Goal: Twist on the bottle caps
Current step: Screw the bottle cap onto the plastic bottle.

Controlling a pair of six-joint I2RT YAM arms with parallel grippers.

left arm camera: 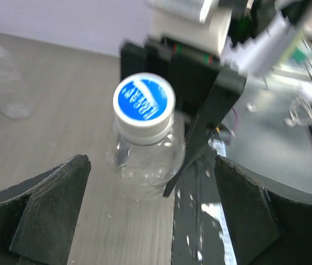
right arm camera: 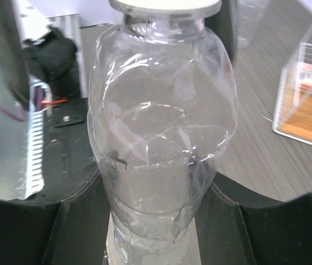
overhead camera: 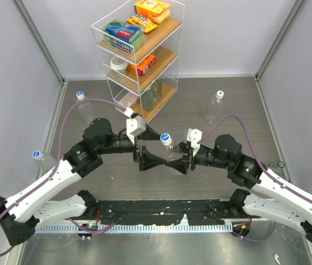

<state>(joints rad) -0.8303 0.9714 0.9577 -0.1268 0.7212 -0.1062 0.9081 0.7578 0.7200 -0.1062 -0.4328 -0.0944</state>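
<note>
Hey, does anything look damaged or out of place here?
Yes. The bottle held in the right tool looks crumpled: its clear wall is creased and dented around mid-body, as the right wrist view shows.

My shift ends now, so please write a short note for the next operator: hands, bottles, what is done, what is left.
Left hand: open, jaws on both sides of the blue-topped cap, not gripping.
Right hand: shut on the centre bottle.
Done: that cap sits on its neck; how tight, cannot tell.
Other bottles elsewhere seem capped.
To do: check tightness, put bottle down.
</note>
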